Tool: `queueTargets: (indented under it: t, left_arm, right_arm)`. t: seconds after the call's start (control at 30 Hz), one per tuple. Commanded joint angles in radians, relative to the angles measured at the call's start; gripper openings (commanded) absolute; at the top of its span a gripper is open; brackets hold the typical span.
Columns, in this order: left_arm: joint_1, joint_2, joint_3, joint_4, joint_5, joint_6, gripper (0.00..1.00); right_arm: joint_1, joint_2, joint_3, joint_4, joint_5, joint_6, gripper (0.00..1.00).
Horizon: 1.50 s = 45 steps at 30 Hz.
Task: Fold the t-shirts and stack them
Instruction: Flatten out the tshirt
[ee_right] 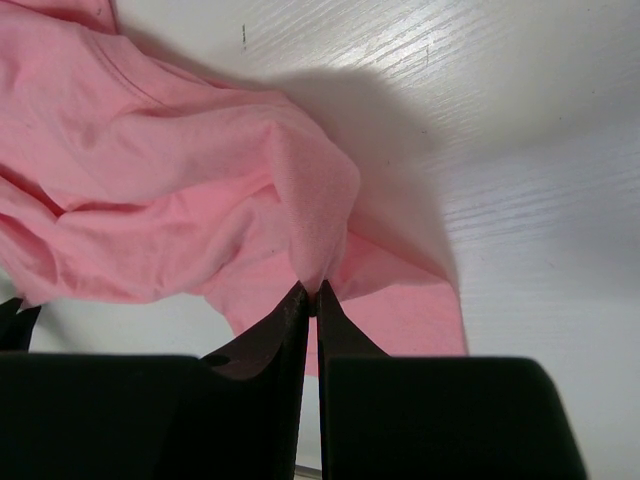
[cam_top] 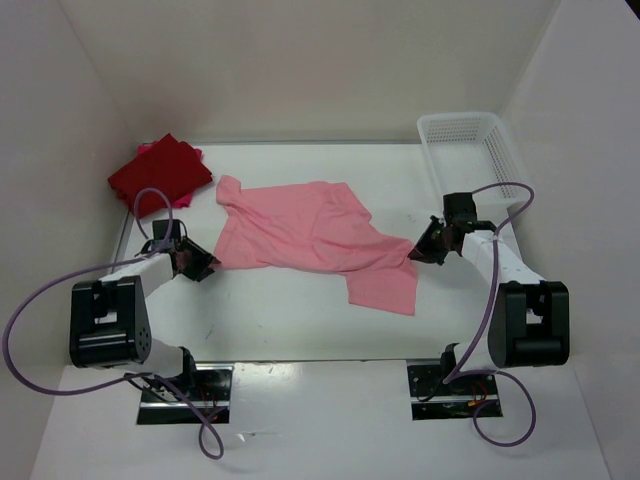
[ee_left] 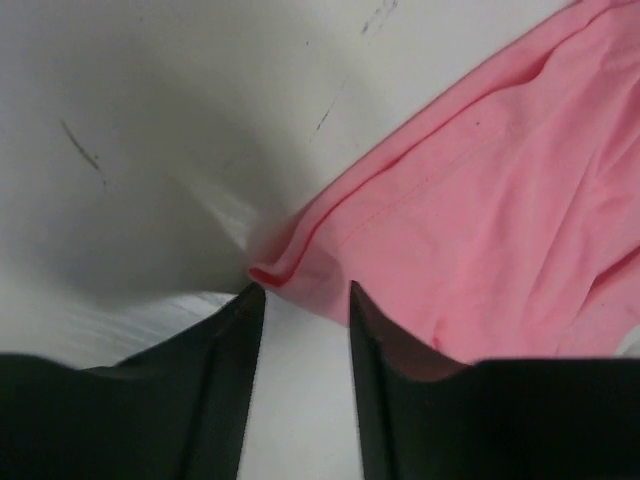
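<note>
Black fingers of the left hand [ee_left: 305, 290] fill the near edge of its wrist view. They stand apart with a clear gap, and the hem corner of the pink shirt [ee_left: 470, 210] lies right at their tips, not yet gripped. The right hand [ee_right: 310, 288] is pinched closed on a fold at the shirt's right side, and the cloth rises to a small peak at its tips.

The pink shirt lies rumpled across the middle of the tabletop [cam_top: 300, 320], one sleeve pointing far-left and a loose flap trailing near-right. It looks like the last of three. The dark red shirt [cam_top: 160, 178] sits folded in the far left corner, with the crimson shirt [cam_top: 143, 150] peeking out at its far edge.

The step in hand seems to be spreading the pink shirt flat before folding. Next, the left hand needs to close on that hem corner. Then both hands should draw apart to take out the wrinkles.

A white mesh basket [cam_top: 437, 160] stands at the far right. The tabletop is glossy white with faint scuffs, and plain white walls [cam_top: 300, 70] close it in on three sides.
</note>
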Motion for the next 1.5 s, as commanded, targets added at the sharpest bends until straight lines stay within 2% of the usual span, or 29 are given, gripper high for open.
queueTargets:
  t: [0.0,0.1,0.13,0.17,0.27,0.33,0.4,0.47,0.57,0.67,0.77,0.87,1.03,1.2,1.47]
  left_arm:
    - [0.001,0.045,0.003,0.059,-0.025,-0.015,0.41]
    - [0.001,0.056,0.003,0.07,-0.025,-0.015,0.29]
    - [0.001,0.056,0.023,0.057,-0.035,0.002,0.19]
    - [0.001,0.056,0.066,0.024,-0.035,0.014,0.15]
    - [0.001,0.03,0.167,-0.057,-0.048,0.105,0.06]
    - [0.001,-0.01,0.279,-0.152,-0.074,0.179,0.03]
    - [0.019,-0.033,0.339,-0.229,-0.074,0.224,0.02]
    - [0.068,-0.033,0.408,-0.3,-0.019,0.287,0.02]
    - [0.077,0.007,0.44,-0.349,-0.008,0.327,0.02]
    - [0.108,0.042,0.431,-0.325,0.05,0.327,0.02]
    - [0.108,0.071,0.456,-0.294,0.084,0.327,0.02]
    - [0.108,0.097,0.485,-0.274,0.103,0.317,0.02]
    - [0.108,0.122,0.45,-0.233,0.167,0.297,0.02]
    - [0.088,0.122,0.427,-0.208,0.167,0.297,0.02]
    - [0.07,0.122,0.417,-0.208,0.158,0.297,0.02]
  right_arm:
    - [0.001,-0.026,0.017,0.038,-0.009,-0.013,0.1]
    - [0.001,-0.026,0.017,0.038,-0.009,-0.004,0.1]
    - [0.001,-0.026,0.017,0.038,-0.009,-0.004,0.1]
    - [0.001,-0.015,0.017,0.038,-0.009,-0.004,0.1]
    - [0.001,0.016,0.017,0.038,-0.009,0.016,0.1]
    - [0.001,0.04,0.028,0.061,-0.024,0.016,0.11]
    - [0.001,0.078,0.053,0.071,-0.044,0.028,0.14]
    - [0.001,0.103,0.086,0.071,-0.056,0.038,0.24]
    - [0.001,0.076,0.086,0.022,-0.014,0.027,0.43]
    - [0.001,-0.016,0.002,-0.014,-0.025,0.05,0.46]
    - [0.052,-0.093,-0.108,-0.014,-0.11,0.152,0.46]
    - [0.149,-0.13,-0.173,-0.014,-0.088,0.252,0.45]
    - [0.227,-0.197,-0.256,-0.044,-0.036,0.332,0.44]
    - [0.321,-0.221,-0.36,-0.032,-0.024,0.436,0.37]
    - [0.386,-0.23,-0.349,-0.08,0.036,0.478,0.36]
